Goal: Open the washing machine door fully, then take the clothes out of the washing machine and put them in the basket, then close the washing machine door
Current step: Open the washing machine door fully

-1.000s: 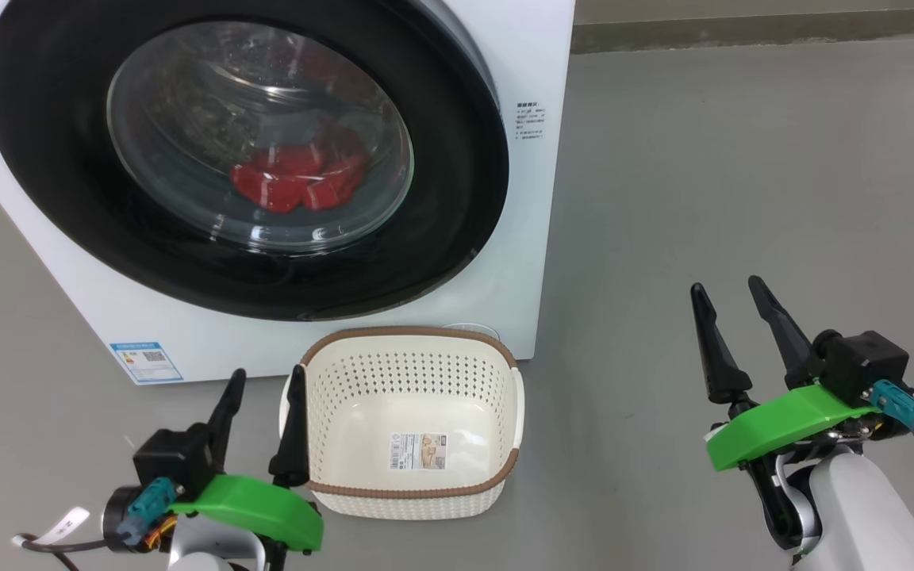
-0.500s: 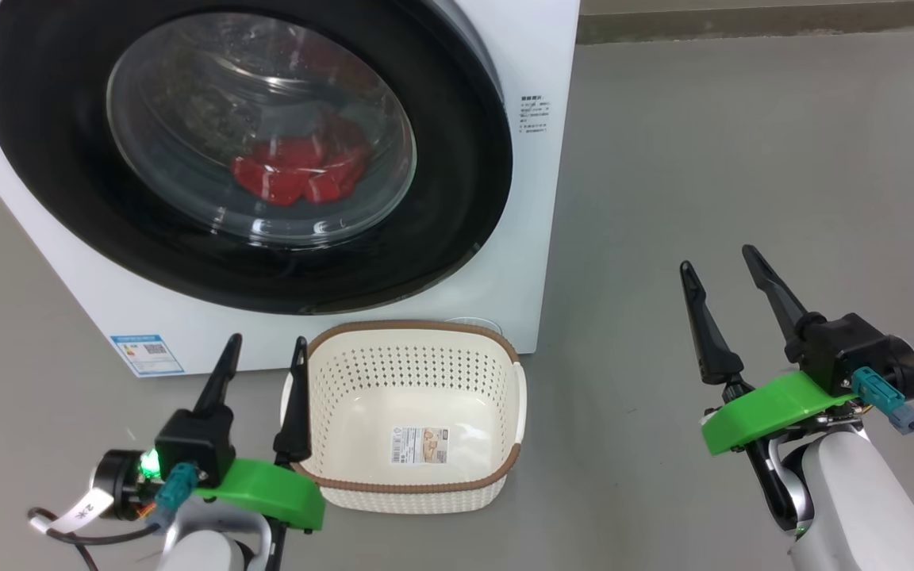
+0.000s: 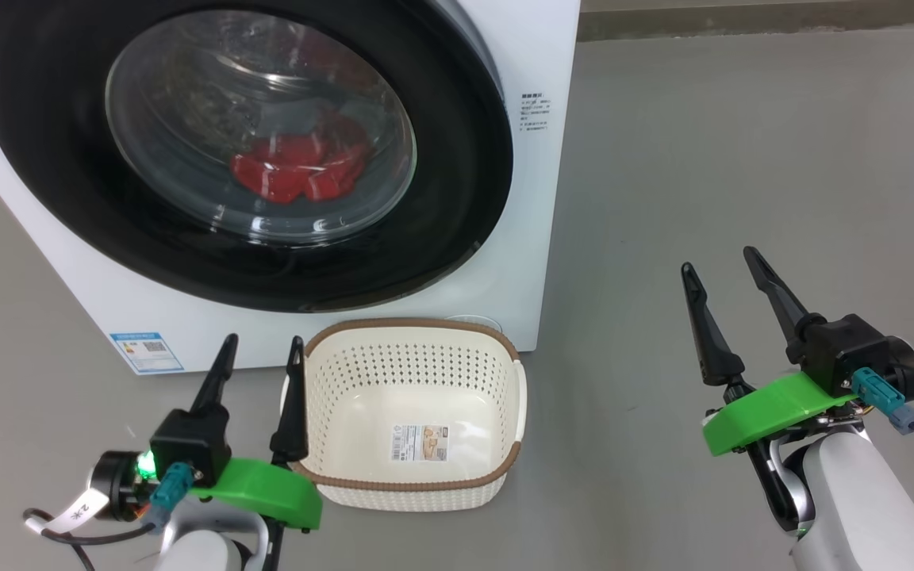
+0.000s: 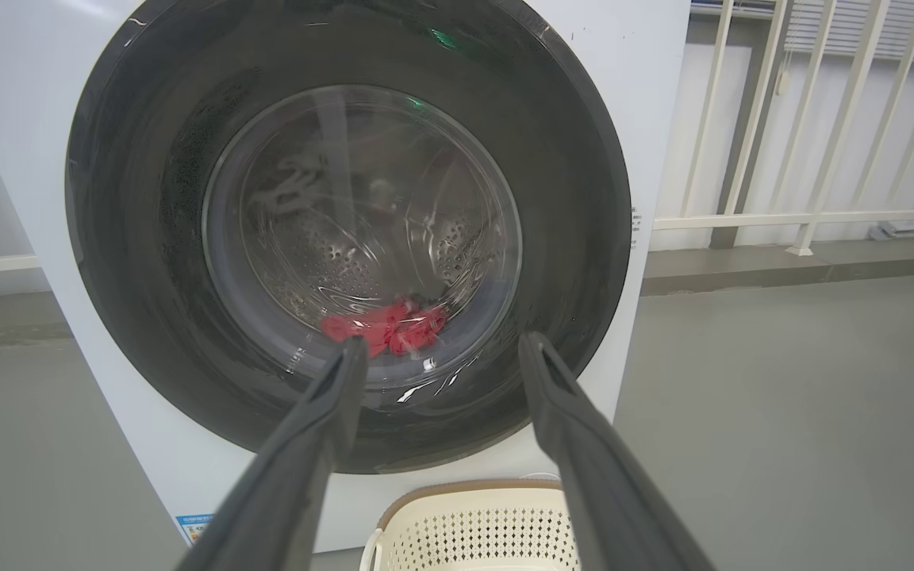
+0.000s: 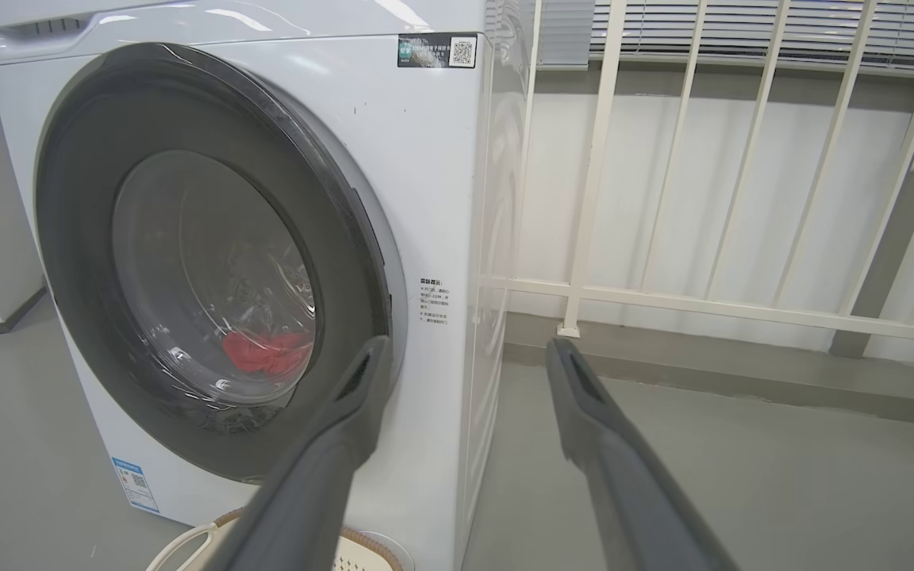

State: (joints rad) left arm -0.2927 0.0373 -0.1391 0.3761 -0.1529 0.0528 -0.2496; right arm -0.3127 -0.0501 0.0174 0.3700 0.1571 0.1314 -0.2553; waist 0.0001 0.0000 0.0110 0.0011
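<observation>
Both grippers hang with fingers spread wide and nothing between them: the left gripper (image 3: 263, 339) low and aimed at the machine, the right gripper (image 3: 720, 260) further right over bare floor (image 3: 703, 159). Straight ahead of the left gripper and above it stands the washing machine door (image 3: 457, 159), which looks shut flat against the washing machine (image 3: 540, 63). From the right gripper it lies ahead and to the left. Beyond the left fingertips, behind the glass, the clothes (image 3: 298, 170) lie as a red heap low in the drum (image 4: 322, 254). The basket (image 3: 413, 327) sits just beside the left gripper's right finger, so close that I cannot tell whether they touch, and no clothes are in it.

I judge the door rigid and hinged, its glossy rim slippery, and its bulging glass no place to grip or knock. The likeliest hold is the rim edge nearest the right gripper, where a darker notch (image 5: 360, 218) may be the pull, though I cannot be sure. Hook a finger behind it and draw along the door's arc. The clothes should be light and limp, so pinch a bunched fold on top of the heap. The basket looks light enough to skid if nudged
</observation>
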